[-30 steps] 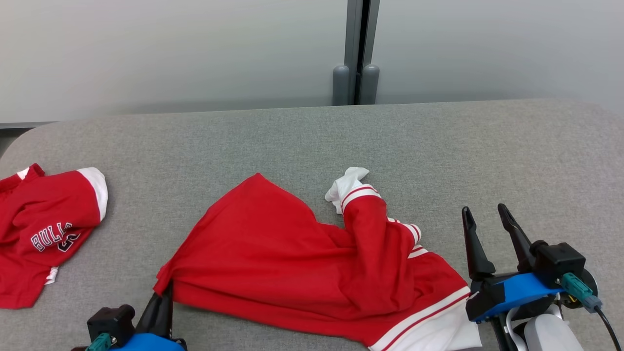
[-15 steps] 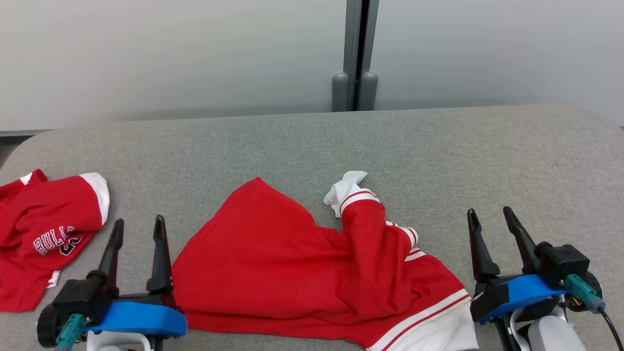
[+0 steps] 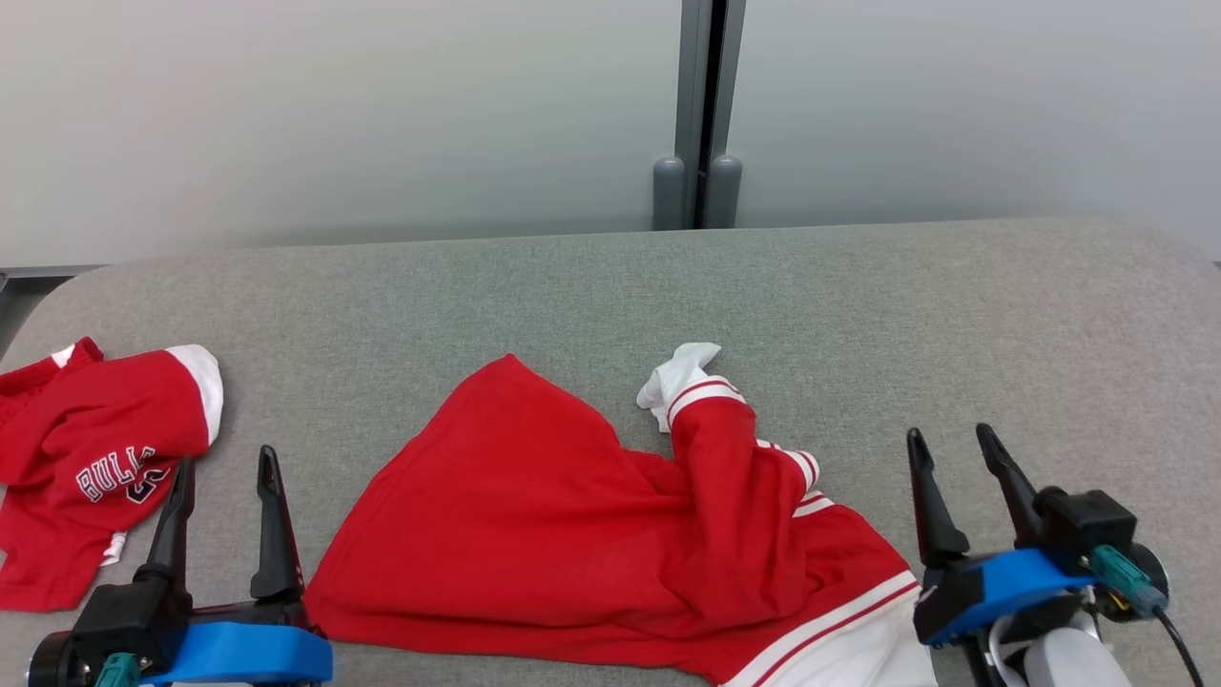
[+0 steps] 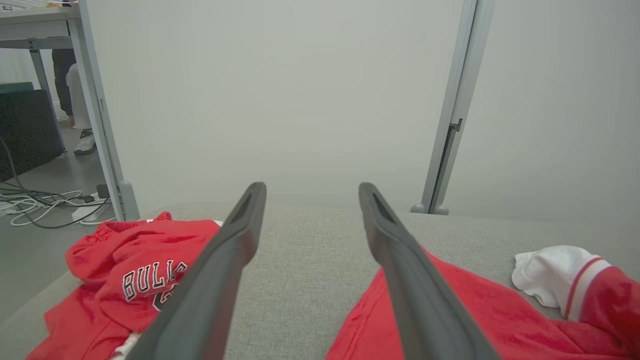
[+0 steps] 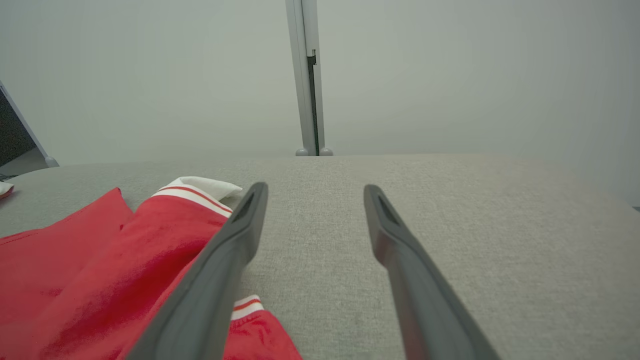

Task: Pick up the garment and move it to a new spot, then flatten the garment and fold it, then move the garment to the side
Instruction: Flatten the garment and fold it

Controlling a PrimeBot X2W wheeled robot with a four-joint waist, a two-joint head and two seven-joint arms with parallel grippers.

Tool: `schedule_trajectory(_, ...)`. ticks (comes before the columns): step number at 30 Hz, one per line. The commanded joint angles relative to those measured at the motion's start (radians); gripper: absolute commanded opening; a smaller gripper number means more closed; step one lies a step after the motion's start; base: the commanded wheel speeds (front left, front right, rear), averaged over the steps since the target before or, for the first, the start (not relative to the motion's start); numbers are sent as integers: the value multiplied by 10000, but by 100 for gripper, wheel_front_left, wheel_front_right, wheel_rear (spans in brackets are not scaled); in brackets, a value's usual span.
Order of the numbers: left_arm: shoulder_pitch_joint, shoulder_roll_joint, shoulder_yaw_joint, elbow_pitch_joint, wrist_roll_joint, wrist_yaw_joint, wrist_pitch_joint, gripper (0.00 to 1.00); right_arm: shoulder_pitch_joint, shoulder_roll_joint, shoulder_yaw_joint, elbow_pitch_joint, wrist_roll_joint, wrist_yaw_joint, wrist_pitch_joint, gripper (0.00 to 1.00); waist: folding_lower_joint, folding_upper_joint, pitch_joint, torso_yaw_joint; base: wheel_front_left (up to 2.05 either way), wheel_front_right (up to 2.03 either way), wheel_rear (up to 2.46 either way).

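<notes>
The garment (image 3: 591, 534), red with white and red-striped trim, lies spread and rumpled on the grey table's (image 3: 858, 315) near middle; one sleeve is twisted up at its far side. It also shows in the left wrist view as the garment (image 4: 480, 310) and in the right wrist view as the garment (image 5: 100, 270). My left gripper (image 3: 225, 462) stands open just left of its near-left corner, nothing between the fingers. My right gripper (image 3: 950, 437) stands open just right of its near-right hem, also empty.
A second red garment (image 3: 86, 458) with "BULLS" lettering lies bunched at the table's left edge, also in the left wrist view (image 4: 135, 270). A pale partition wall with a grey post (image 3: 701, 105) stands behind the table. Cables (image 4: 40, 205) lie on the floor at left.
My left gripper let go of the garment's near-left corner, opened and drew back to the left. The corner now lies on the table. The head camera shifted slightly.
</notes>
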Motion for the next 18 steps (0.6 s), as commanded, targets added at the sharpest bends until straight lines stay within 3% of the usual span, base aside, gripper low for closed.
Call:
schedule_trajectory(1, 82, -55, 42, 30, 79, -56, -30, 100, -193, -11, 104, 44, -49, 1, -34, 100, 1, 0, 5, 13, 0, 0, 0)
schedule_trajectory(7, -174, -287, 251, 179, 355, -336, -30, 100, -1361, -11, 947, 478, -356, 1, 559, 100, 1, 0, 99, 157, 0, 0, 0)
schedule_trajectory(18, -369, -628, 251, 388, 597, -614, -30, 100, -2899, -496, 2585, 2980, -25, 1, 3562, 100, 1, 0, 284, 622, 0, 0, 0)
